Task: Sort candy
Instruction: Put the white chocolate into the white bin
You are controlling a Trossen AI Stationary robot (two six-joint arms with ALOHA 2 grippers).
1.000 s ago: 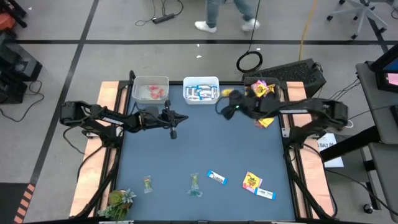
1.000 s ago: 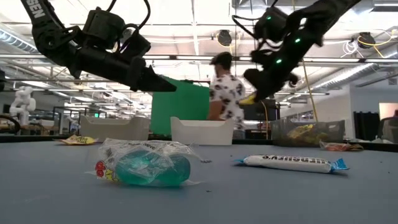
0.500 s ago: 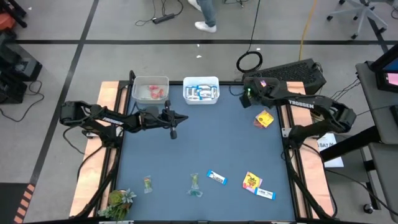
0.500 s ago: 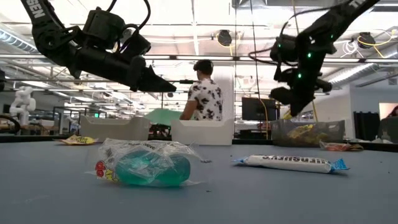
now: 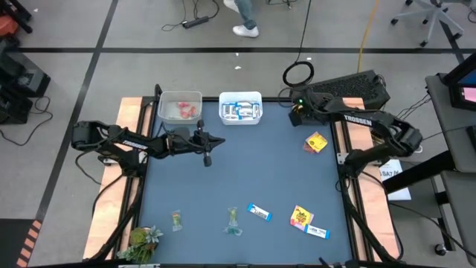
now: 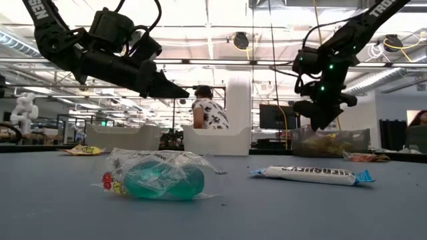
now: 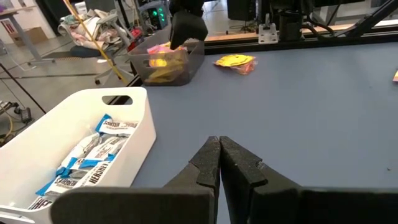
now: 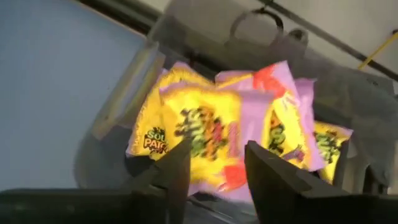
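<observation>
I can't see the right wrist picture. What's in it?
The right gripper, fingers open and empty, hangs over a clear plastic bin full of yellow-and-purple sour candy packets. Blue table shows beside the bin.
</observation>
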